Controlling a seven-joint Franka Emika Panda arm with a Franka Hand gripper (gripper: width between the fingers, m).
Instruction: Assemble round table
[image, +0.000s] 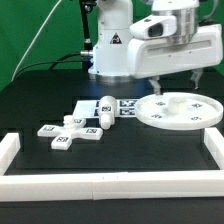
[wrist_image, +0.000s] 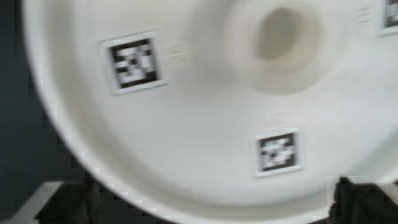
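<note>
In the wrist view the disc top (wrist_image: 196, 120) shows its curved rim on the left, soft and blurred, its tags (wrist_image: 134, 63) unreadable. Of the gripper (wrist_image: 210, 204) only the dark fingertips (wrist_image: 361, 203) show, cropped by the frame. In the exterior view the arm (image: 112, 45) leaves the top edge. The leg (image: 104, 110) covers part of the marker board (image: 127, 106), and the markings on the cross-shaped base (image: 72, 132) are too small to read.
</note>
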